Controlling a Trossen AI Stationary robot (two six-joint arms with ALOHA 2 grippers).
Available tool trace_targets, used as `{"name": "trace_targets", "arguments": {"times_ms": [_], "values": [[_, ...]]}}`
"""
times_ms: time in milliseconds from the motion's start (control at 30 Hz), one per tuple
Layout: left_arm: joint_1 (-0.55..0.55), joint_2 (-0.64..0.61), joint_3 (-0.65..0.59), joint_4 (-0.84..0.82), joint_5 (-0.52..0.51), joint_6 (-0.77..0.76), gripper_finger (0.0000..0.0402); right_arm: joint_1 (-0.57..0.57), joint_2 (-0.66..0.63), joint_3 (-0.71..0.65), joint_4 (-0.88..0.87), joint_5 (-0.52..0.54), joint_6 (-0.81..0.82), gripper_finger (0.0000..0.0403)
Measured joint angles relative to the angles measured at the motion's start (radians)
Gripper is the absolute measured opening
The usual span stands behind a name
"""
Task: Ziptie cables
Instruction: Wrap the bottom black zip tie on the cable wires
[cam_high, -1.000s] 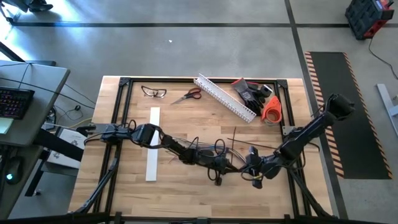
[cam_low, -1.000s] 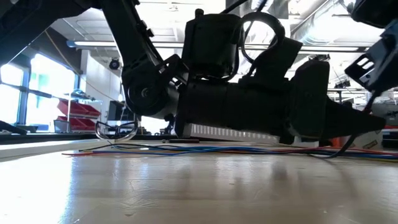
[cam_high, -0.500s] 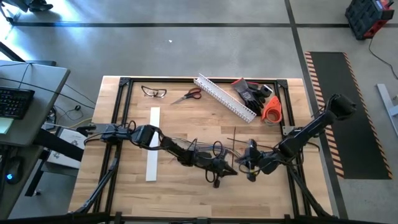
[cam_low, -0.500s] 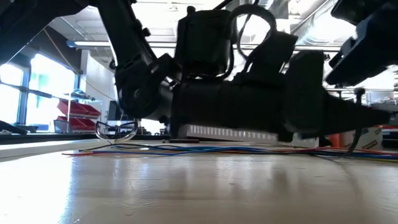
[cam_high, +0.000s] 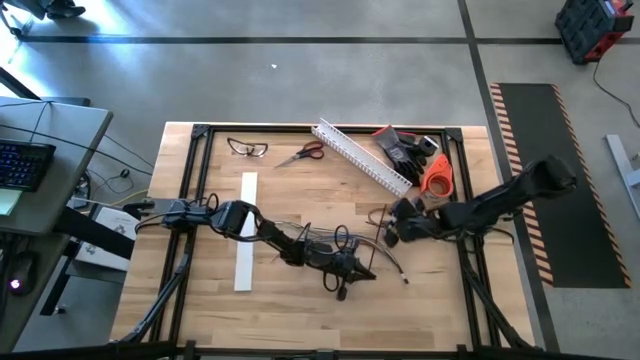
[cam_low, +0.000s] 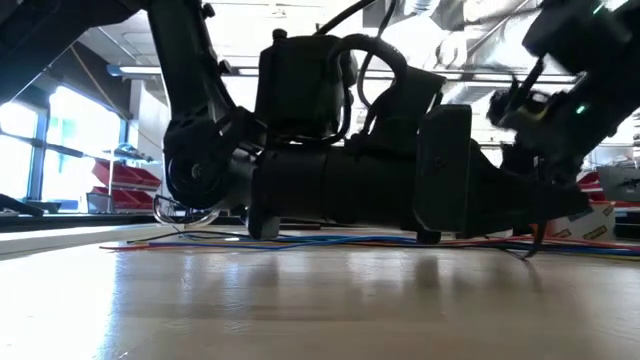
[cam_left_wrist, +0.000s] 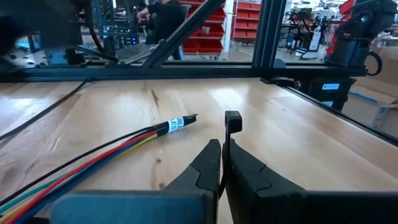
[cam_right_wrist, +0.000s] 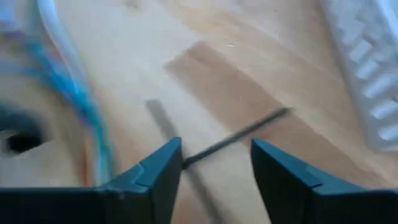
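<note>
The cables (cam_left_wrist: 112, 152), a bundle of thin coloured wires with a white label at their end (cam_left_wrist: 177, 123), lie on the wood beside my left gripper (cam_left_wrist: 222, 144). That gripper lies low and level at the table's middle (cam_high: 368, 274) and is shut on a dark ziptie. The ziptie's square head (cam_left_wrist: 232, 119) pokes out past the fingertips. My right gripper (cam_right_wrist: 214, 146) hovers open just right of centre (cam_high: 388, 232). It stands above the tail of the ziptie (cam_right_wrist: 249, 132) in my left gripper. The cables also show as a low streak in the low view (cam_low: 200, 243). My left gripper pinches the ziptie's thin strip just below its head (cam_left_wrist: 227, 138) between its two shut fingertips. The fingers lie nearly level, pointing toward the table's right. The head end stands up clear of the wood; the remainder of the strip runs toward the table's far edge.
At the far edge lie glasses (cam_high: 247, 148), scissors (cam_high: 302, 153), the white slotted channel (cam_high: 362, 157), dark gloves (cam_high: 400, 148) and an orange tape roll (cam_high: 437, 177). A white strip (cam_high: 245, 230) lies at the left. Black frame rails (cam_high: 200, 132) edge the table.
My right gripper has drawn away from my left gripper, going down and toward the table's far edge. My left gripper has slid a little toward the table's left, staying low and level.
</note>
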Motion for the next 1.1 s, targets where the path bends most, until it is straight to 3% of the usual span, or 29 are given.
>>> {"name": "trace_targets", "arguments": {"times_ms": [133, 333, 600, 833, 1100], "values": [[0.0, 0.0, 0.0, -0.001, 0.0, 0.002, 0.0, -0.09, 0.001, -0.049, 0.065, -0.049, 0.019, 0.0216], [-0.001, 0.0, 0.0, -0.001, 0.001, 0.01, 0.0, -0.162, 0.001, -0.145, 0.297, -0.122, 0.001, 0.0204], [-0.001, 0.0, 0.0, -0.001, 0.001, 0.01, 0.0, -0.184, 0.001, -0.218, 0.474, -0.212, -0.036, 0.0134], [-0.001, 0.0, 0.0, -0.001, 0.0, 0.01, 0.0, -0.182, 0.001, -0.22, 0.582, -0.201, -0.16, 0.0017], [0.0, 0.0, 0.0, -0.009, -0.027, 0.01, 0.0, -0.182, 0.002, -0.22, 0.702, -0.134, -0.306, 0.0001]]}}
